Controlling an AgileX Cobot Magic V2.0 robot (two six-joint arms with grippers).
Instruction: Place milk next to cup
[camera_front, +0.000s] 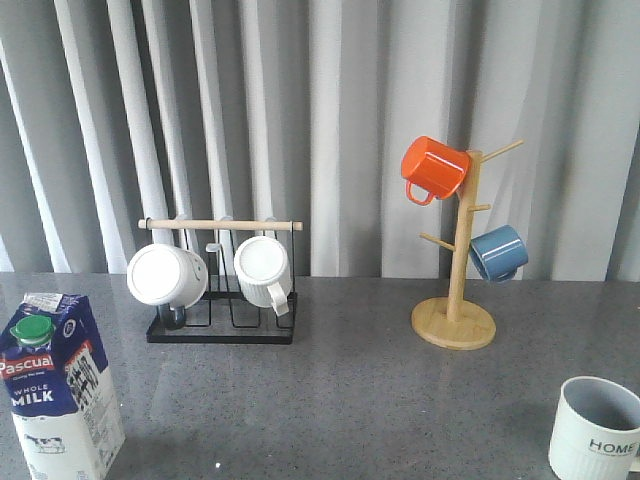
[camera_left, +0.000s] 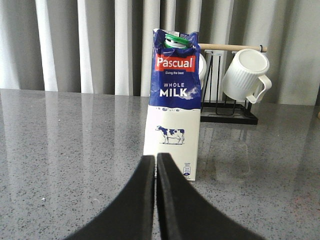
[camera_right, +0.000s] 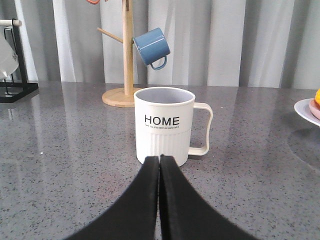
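Milk (camera_front: 58, 385): carton stood upright on the grey table (camera_front: 350, 400) at the near left corner, label and cow facing the left wrist camera, green cap (camera_front: 30, 327) on the slanted top; untouched, so the task is judged not begun. Left gripper (camera_left: 155, 162): fingers pressed together, nothing pinched, aimed straight at the carton's lower face and just short of it, a line-up judged suited to a side grasp once the fingers are spread. Cup (camera_front: 596, 430): "HOME" mug upright at the near right corner, well apart from the milk, bare table beside it where the carton could be set. Right gripper (camera_right: 160, 161): fingers likewise pressed together, empty, pointed at the cup's base; contact cannot be told. Rack (camera_front: 222, 300): black wire, wooden bar, two white mugs, behind the milk. Mug tree (camera_front: 455, 300): wooden, orange and blue mugs hung, behind the cup. Plate (camera_right: 307, 111): edge only, on the table near the cup.
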